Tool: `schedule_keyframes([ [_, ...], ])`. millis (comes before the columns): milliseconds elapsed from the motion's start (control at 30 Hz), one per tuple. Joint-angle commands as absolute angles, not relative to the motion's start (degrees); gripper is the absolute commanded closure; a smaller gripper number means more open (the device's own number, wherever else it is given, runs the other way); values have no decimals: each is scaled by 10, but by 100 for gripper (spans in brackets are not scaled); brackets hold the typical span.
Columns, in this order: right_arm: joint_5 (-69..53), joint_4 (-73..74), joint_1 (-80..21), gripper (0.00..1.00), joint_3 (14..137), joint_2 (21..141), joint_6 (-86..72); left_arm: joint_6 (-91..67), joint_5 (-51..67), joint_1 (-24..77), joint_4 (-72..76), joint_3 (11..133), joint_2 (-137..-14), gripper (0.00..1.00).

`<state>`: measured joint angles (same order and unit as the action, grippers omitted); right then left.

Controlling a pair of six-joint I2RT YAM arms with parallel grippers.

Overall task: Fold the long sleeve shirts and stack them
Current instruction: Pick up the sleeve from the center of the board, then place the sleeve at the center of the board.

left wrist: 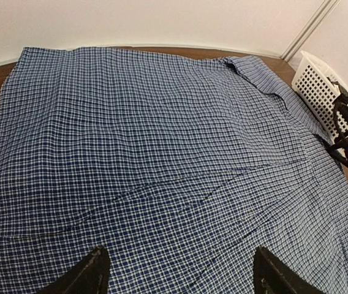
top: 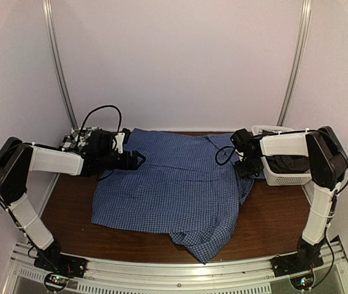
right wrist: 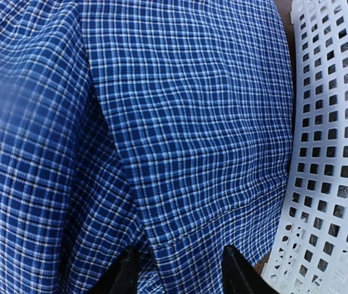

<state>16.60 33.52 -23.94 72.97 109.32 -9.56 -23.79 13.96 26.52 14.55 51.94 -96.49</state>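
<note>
Right, the blue check shirt (top: 174, 184) lies spread flat across the middle of the table (top: 266, 220), and what I'm watching is how it runs: collar at the far right, hem toward the left, so its long axis goes left to right, straight between my two arms. A loose bunch, probably a sleeve, spills off its near right corner toward me. My right gripper (right wrist: 180, 269) is the closer one. It sits down at the shirt's right edge, just beside the white basket (right wrist: 327, 153), and in the wrist view a pointed fold of the check cloth sits right between the two fingers. They stand partly apart around that fold, but I can't tell whether they have a real bite on it. My left gripper (left wrist: 180, 275) hangs over the left side of the shirt with its fingers spread wide and nothing between them; the cloth stretches away from it to the right, toward the collar. I judge the fold starts from the right edge, carried leftward across that axis. Another, black-and-white plaid shirt (top: 71, 139) waits at the far left corner.
</note>
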Motion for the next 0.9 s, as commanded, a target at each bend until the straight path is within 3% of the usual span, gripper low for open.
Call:
schedule_keyframes([
  [0,199,350,-231,58,750,1106,-102,-239,141,268,183,519,-975,18],
  [467,179,361,-215,100,796,1088,-93,-241,143,268,188,508,-986,18],
  [667,148,383,-214,100,894,1017,-90,-259,149,270,207,471,-990,18],
  [867,43,398,-216,100,1048,1047,-104,-266,140,273,213,446,-988,18],
])
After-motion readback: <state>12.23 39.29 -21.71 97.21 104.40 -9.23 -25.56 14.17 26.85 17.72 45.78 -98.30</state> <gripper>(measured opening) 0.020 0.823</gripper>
